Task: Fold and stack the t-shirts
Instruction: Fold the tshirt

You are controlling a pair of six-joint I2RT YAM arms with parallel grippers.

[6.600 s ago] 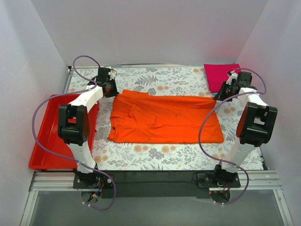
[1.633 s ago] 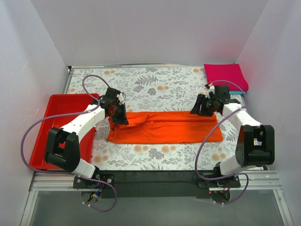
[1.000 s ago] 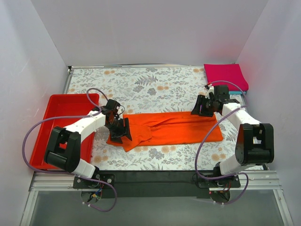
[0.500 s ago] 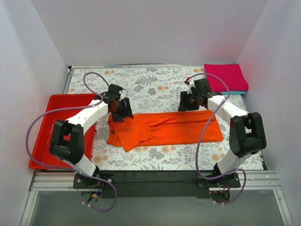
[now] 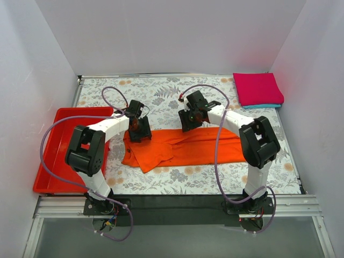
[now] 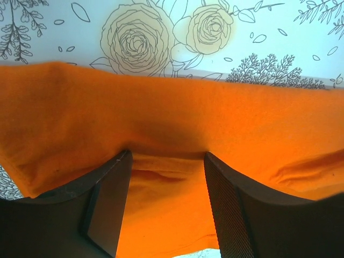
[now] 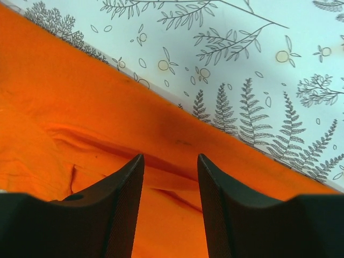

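Lying mid-table as a long, soft, creased band, orange tee (image 5: 188,151) has its far edge under left claw (image 6: 166,158) and right claw (image 7: 170,157), both spread; flowered table (image 5: 172,90) shows beyond; pink tee (image 5: 258,87) sits square far right

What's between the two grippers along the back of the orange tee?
Only the far folded edge of the orange t-shirt and bare floral tablecloth lie between the left gripper and right gripper, as the top view shows.

text: none readable | labels: none readable | numbers: none readable
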